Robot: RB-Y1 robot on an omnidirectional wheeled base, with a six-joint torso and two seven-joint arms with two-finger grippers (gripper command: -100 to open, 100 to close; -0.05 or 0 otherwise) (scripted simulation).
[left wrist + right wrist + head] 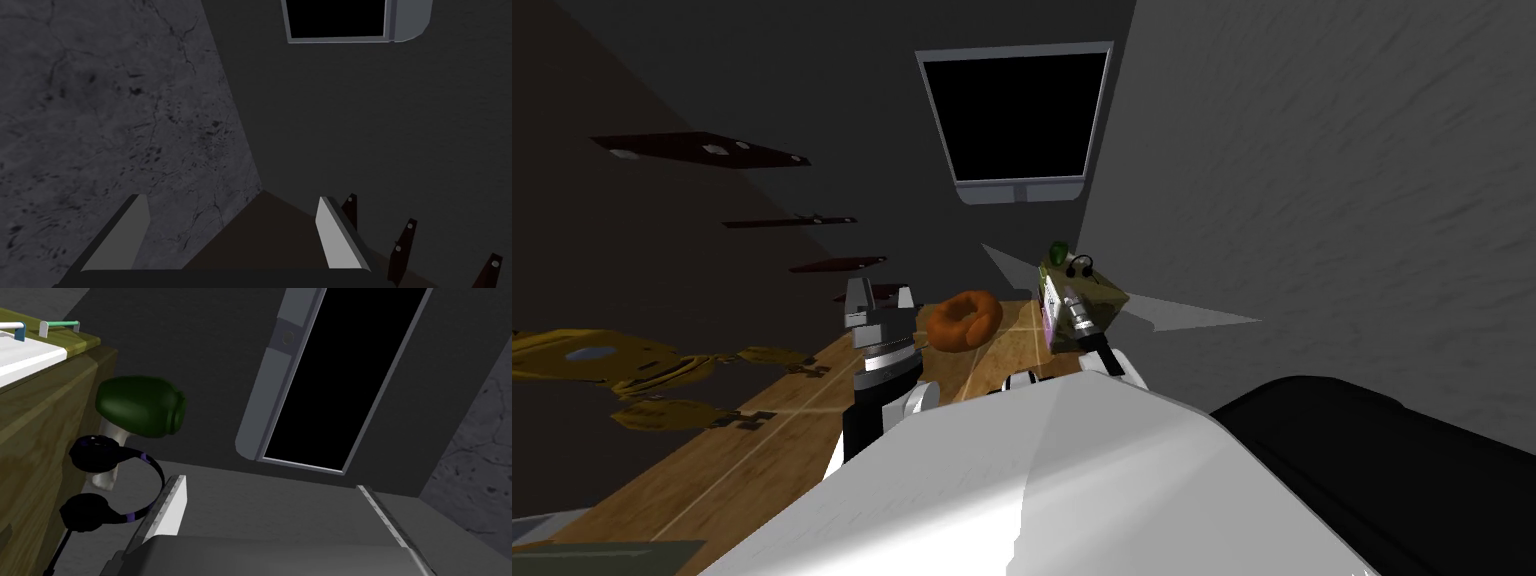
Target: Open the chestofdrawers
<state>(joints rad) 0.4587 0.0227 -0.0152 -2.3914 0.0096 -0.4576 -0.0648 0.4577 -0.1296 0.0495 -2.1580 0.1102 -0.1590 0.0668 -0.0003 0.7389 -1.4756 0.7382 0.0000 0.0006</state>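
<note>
The chest of drawers is a small olive-brown wooden box by the right wall, with drawer fronts of different colours. In the right wrist view its wooden side and a white front with small bar handles show. On it stand a green vase and black headphones. My right gripper is open with nothing between its fingers, one finger close beside the headphones. From the head view it reaches to the chest's front. My left gripper is raised apart to the left, open.
An orange ring-shaped cushion lies on the wooden floor between my arms. Yellow objects lie left, dark shelves hang on the left wall. A black bulky object is at my right. A framed black area is ahead.
</note>
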